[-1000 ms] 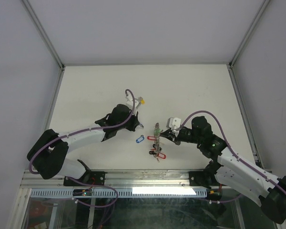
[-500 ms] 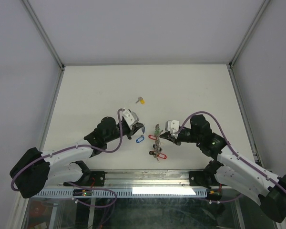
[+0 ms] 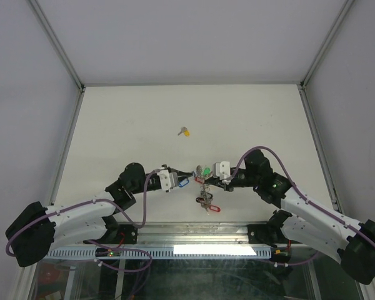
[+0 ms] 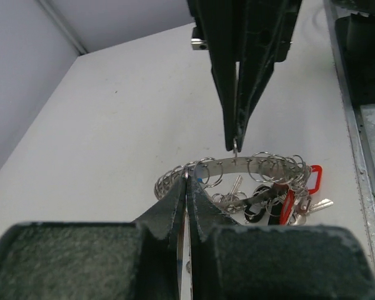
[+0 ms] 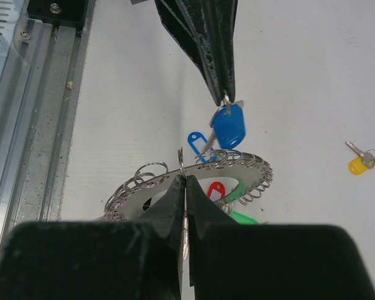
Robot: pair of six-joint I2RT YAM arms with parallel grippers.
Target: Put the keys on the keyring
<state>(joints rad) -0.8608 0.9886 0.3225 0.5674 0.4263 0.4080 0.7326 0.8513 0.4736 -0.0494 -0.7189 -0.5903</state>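
left gripper (image 5: pixel 225 99) pinched shut on blue-tagged key (image 5: pixel 229 124), just beside keyring (image 4: pixel 262 164); right gripper (image 4: pixel 236 142) clamped on keyring; yellow-tagged key (image 3: pixel 185 132) well apart.

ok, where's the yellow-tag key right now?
Top view: the yellow-tag key lies alone on the table, just left of centre, farther from the arm bases than the keyring.
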